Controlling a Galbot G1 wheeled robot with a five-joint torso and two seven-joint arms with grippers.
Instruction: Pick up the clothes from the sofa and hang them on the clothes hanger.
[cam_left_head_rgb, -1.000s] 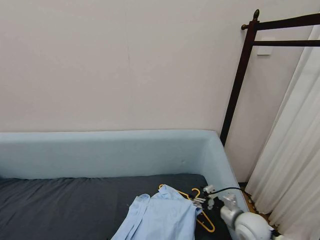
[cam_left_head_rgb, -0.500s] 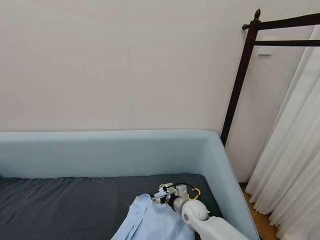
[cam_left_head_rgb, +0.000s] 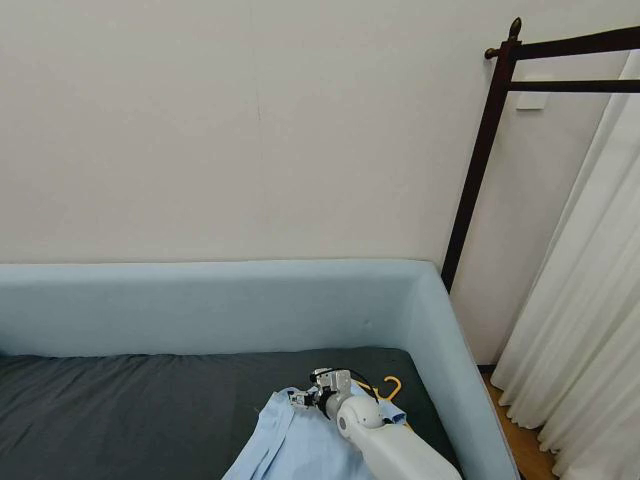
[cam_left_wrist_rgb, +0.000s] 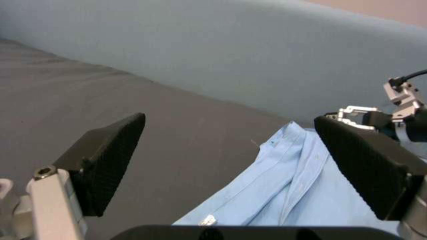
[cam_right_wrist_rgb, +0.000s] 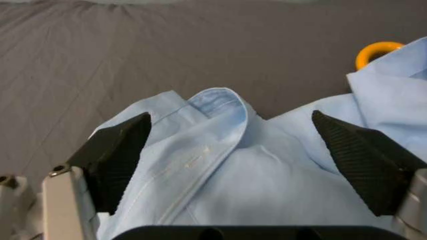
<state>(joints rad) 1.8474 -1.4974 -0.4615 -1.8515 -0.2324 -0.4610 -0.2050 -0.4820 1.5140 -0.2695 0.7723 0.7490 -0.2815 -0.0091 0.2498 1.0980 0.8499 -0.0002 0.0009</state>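
In the lower centre of the head view, the right gripper (cam_left_head_rgb: 303, 398) hangs over the light blue shirt (cam_left_head_rgb: 300, 442). The shirt lies crumpled on the dark seat cover (cam_left_head_rgb: 120, 410) of the sofa (cam_left_head_rgb: 220, 305). The jaws stand wide and empty, straddling the collar (cam_right_wrist_rgb: 220, 102) from above. The collar's folded band looks like the firmest bite. The gripper should drop straight, close on both layers, and stop short of pinching the cover beneath. The yellow hanger (cam_left_head_rgb: 393, 384) lies just beside, toward the right, and its hook could snag a finger if the approach drifts. The left gripper (cam_left_wrist_rgb: 228, 120) waits near the shirt, jaws also wide. The wooden clothes rack (cam_left_head_rgb: 478, 160) stands at the upper right.
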